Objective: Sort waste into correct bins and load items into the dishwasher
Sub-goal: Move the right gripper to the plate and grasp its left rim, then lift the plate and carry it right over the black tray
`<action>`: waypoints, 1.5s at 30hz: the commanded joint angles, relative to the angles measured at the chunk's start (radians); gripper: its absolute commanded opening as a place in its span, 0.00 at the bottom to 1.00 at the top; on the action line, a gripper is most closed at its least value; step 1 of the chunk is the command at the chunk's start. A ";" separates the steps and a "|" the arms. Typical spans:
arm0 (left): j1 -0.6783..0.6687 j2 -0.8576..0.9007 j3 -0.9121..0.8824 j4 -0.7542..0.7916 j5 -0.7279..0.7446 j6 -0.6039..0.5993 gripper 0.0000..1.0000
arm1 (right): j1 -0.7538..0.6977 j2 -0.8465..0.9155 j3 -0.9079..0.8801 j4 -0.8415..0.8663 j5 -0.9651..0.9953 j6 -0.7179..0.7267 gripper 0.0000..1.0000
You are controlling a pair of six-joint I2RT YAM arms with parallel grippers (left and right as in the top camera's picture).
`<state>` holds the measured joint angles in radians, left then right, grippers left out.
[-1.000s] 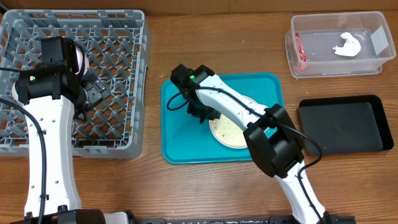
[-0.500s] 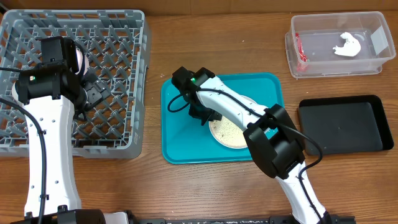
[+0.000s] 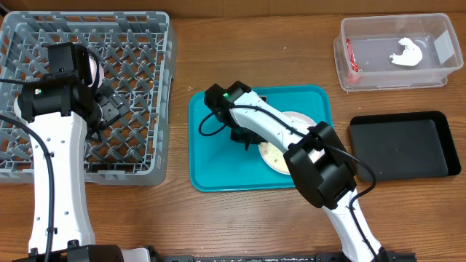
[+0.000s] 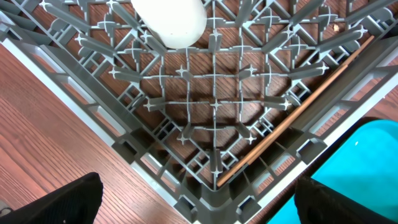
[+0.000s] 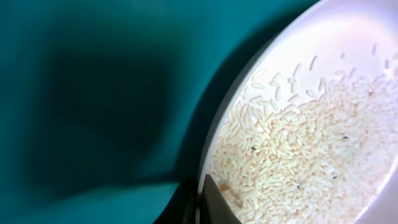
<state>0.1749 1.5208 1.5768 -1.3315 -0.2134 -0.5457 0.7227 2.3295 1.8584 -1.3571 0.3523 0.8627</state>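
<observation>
White rice (image 5: 298, 155) could be spilled if the plate (image 5: 348, 37), pinched by the right gripper (image 3: 244, 135), is tilted; the left gripper (image 4: 199, 208) is spread.

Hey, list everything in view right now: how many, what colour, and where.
dish rack: one, grey, left side
cup: one, white, inside the dish rack
serving tray: one, teal, centre
plate: one, white, on the serving tray
rice: many grains, white, on the plate
tub: one, clear, far right
wrapper: one, red, in the tub
tissue: one, white, in the tub
shallow tray: one, black, right edge
table: one, wooden, underneath
left end effector: one, black, open above the dish rack
right end effector: one, black, shut on the plate
</observation>
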 commanded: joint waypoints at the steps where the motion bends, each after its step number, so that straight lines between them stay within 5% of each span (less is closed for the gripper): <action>1: 0.001 0.004 -0.005 0.000 -0.003 0.015 1.00 | 0.004 0.008 -0.004 -0.018 0.099 -0.022 0.04; 24: 0.001 0.004 -0.005 0.000 -0.003 0.015 1.00 | -0.046 0.008 0.081 -0.201 0.301 0.021 0.04; 36: 0.001 0.004 -0.005 0.000 -0.003 0.015 1.00 | -0.285 -0.036 0.298 -0.322 0.271 0.021 0.04; 45: 0.001 0.004 -0.005 0.000 -0.003 0.015 1.00 | -0.550 -0.092 0.432 -0.315 0.095 -0.131 0.04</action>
<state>0.1749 1.5208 1.5768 -1.3315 -0.2134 -0.5457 0.2558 2.3062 2.2391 -1.6718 0.5186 0.7982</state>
